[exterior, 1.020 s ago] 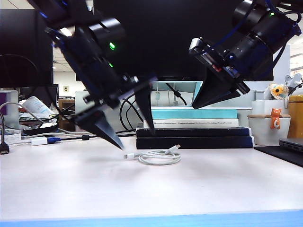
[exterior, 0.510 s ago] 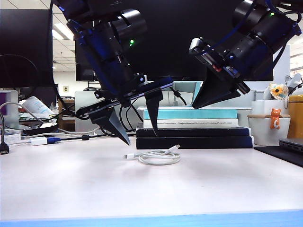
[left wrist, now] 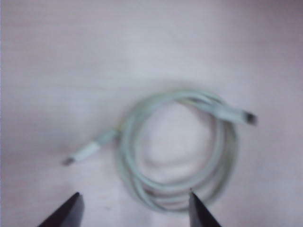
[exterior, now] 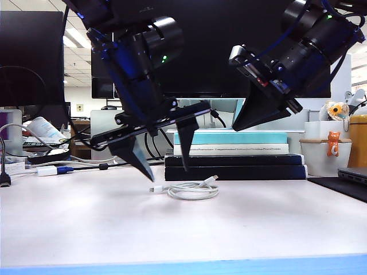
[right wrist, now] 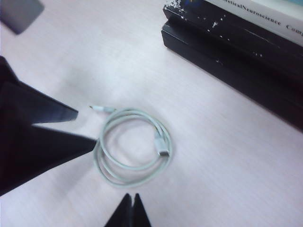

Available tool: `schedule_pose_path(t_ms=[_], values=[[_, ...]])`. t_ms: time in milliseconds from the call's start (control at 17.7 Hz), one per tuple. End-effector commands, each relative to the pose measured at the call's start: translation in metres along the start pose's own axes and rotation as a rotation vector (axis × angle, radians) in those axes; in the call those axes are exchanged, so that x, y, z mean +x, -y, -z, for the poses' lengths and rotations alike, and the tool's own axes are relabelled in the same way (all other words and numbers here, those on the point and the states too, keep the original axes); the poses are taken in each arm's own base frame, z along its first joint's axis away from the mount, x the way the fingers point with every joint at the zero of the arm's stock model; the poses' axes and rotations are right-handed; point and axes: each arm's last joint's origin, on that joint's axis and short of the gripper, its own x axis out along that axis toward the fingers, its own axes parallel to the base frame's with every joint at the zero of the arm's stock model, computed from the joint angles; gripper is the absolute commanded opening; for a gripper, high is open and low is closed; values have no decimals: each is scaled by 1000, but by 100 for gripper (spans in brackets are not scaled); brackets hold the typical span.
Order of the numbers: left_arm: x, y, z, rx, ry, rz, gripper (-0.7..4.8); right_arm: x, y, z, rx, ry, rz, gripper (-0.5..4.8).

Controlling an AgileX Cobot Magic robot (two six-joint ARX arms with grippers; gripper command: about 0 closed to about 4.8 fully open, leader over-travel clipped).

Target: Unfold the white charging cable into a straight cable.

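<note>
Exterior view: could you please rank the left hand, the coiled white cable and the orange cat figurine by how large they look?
1. left hand, though it is nearest the camera
2. white charging cable
3. orange cat figurine

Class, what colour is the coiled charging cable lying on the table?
White: the thin glossy coiled charging cable shows best in the right wrist view.

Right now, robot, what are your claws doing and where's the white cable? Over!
Left gripper open, above the white charging cable. Right gripper shut, raised. Cable coiled on table, untouched. Book stack behind, not blocking.
</note>
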Motion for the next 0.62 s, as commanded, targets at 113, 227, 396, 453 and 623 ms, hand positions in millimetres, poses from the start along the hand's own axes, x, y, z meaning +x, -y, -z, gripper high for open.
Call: schedule_pose_path(t_ms=[113,227,396,453,623], values=[[8,5,1,-40,9,4,295,-2,-1,-3,-17,20,-6,0],[14,9,1,-33,-18,-8,295,-2,-1,-3,-18,20,-6,0],[22,18,0,-11,-51,-41,295,-2,-1,-3,-17,20,-6,0],[24,21,0,6,-54,-56,295,-2,-1,-3,-17,19,-6,0],[23,24,-3,30,-45,-148,197,-2,-1,-3,-17,19,-6,0]])
